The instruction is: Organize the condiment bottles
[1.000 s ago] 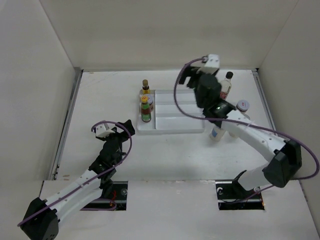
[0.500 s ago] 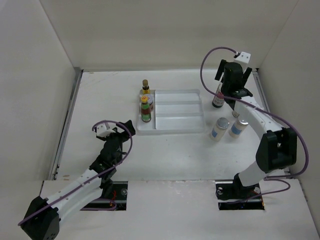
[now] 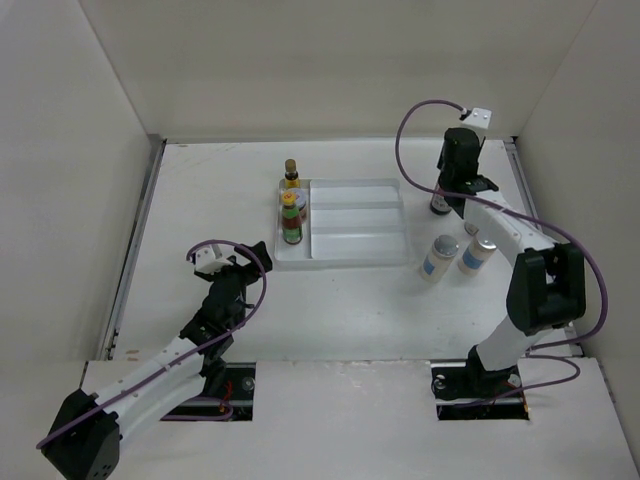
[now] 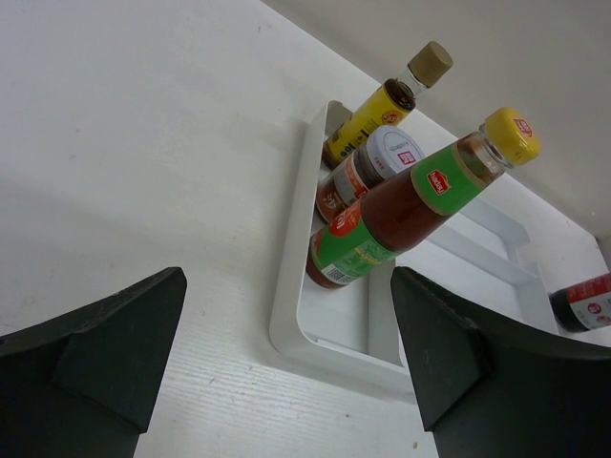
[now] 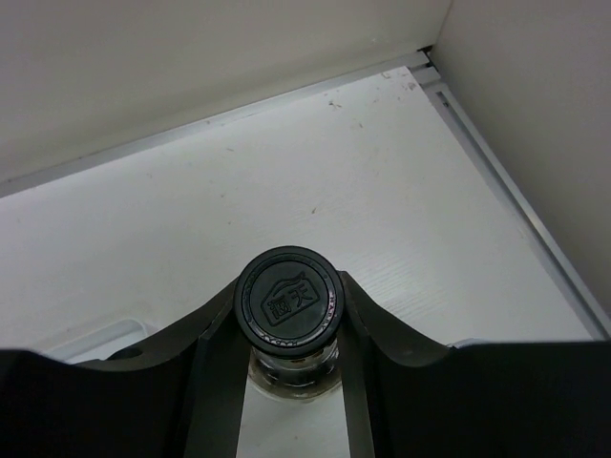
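Gripping the black-capped dark bottle (image 5: 289, 301)

Right tool (image 5: 286, 372) is closed around its neck, hiding the body; it stands on the counter (image 3: 220, 190) just right of the white tray (image 3: 355, 215). Left tool (image 3: 248, 258) hangs open, facing the tray.

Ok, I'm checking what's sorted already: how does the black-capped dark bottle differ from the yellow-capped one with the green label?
The yellow-capped bottle stands in the left compartment of the white tray; the black-capped bottle is outside it, to the tray's right. The right gripper is shut on the black-capped bottle's neck, while nothing holds the yellow-capped bottle. The caps differ too: black on the one, yellow on the other. Both stand upright.
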`<state>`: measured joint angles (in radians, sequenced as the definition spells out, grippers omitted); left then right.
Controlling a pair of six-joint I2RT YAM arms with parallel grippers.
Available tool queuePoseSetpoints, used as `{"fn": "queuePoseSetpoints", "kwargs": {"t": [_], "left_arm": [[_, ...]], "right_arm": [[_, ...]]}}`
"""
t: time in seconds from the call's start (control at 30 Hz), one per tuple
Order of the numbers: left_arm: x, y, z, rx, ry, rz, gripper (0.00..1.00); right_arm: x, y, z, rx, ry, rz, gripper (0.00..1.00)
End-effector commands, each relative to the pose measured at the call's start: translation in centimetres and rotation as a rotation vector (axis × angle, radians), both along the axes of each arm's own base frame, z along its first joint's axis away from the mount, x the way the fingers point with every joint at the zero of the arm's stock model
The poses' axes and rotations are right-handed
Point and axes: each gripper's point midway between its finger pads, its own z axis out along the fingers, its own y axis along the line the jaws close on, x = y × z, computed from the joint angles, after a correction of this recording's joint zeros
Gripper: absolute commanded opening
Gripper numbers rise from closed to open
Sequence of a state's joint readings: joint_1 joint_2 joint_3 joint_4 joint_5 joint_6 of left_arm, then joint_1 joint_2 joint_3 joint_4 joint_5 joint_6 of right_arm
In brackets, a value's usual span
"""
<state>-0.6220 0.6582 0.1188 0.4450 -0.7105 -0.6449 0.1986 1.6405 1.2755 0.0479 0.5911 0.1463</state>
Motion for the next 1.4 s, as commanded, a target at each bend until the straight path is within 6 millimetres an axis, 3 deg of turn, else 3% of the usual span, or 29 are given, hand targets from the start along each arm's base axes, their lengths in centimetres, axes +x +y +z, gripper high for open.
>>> {"fn": "queuePoseSetpoints", "kwargs": {"t": [0.0, 0.13, 0.23, 0.3, 0.53, 0.77, 0.9, 1.07, 1.23, 1.37], "left_arm": [[0.2, -0.2, 1.0, -0.039, -0.039, -0.003, 0.90], [0.2, -0.2, 1.0, -0.041, -0.041, -0.003, 0.90], [0.1, -0.1, 1.2, -0.044, -0.045, -0.003, 0.89], [0.1, -0.1, 1.3, -0.047, -0.050, -0.003, 0.89], [0.1, -0.1, 1.1, -0.043, -0.044, -0.004, 0.89], [0.1, -0.1, 1.3, -0.047, -0.050, -0.004, 0.89], [0.1, -0.3, 1.2, -0.047, -0.048, -0.015, 0.89], [0.1, -0.3, 1.3, -0.049, -0.051, -0.017, 0.89], [0.1, -0.3, 1.2, -0.047, -0.048, -0.017, 0.89], [0.1, -0.3, 1.2, -0.046, -0.047, -0.017, 0.89]], "right_arm": [[-0.7, -0.2, 9.9, -0.025, -0.283, -0.041, 0.29], [-2.1, 2.3, 14.3, -0.035, -0.359, 0.008, 0.28], [-3.2, 5.7, 16.6, -0.013, -0.404, 0.082, 0.29], [-3.6, 8.3, 17.1, 0.015, -0.420, 0.144, 0.29], [-3.4, 20.3, 14.7, 0.105, -0.387, 0.370, 0.30], [-2.2, 27.9, 14.3, 0.143, -0.378, 0.490, 0.29], [-2.1, 30.4, 13.7, 0.160, -0.373, 0.517, 0.29], [-2.1, 32.6, 10.8, 0.165, -0.327, 0.539, 0.30], [-2.6, 33.1, 8.4, 0.172, -0.293, 0.537, 0.30], [-3.7, 33.0, 8.2, 0.192, -0.296, 0.542, 0.29]]}}
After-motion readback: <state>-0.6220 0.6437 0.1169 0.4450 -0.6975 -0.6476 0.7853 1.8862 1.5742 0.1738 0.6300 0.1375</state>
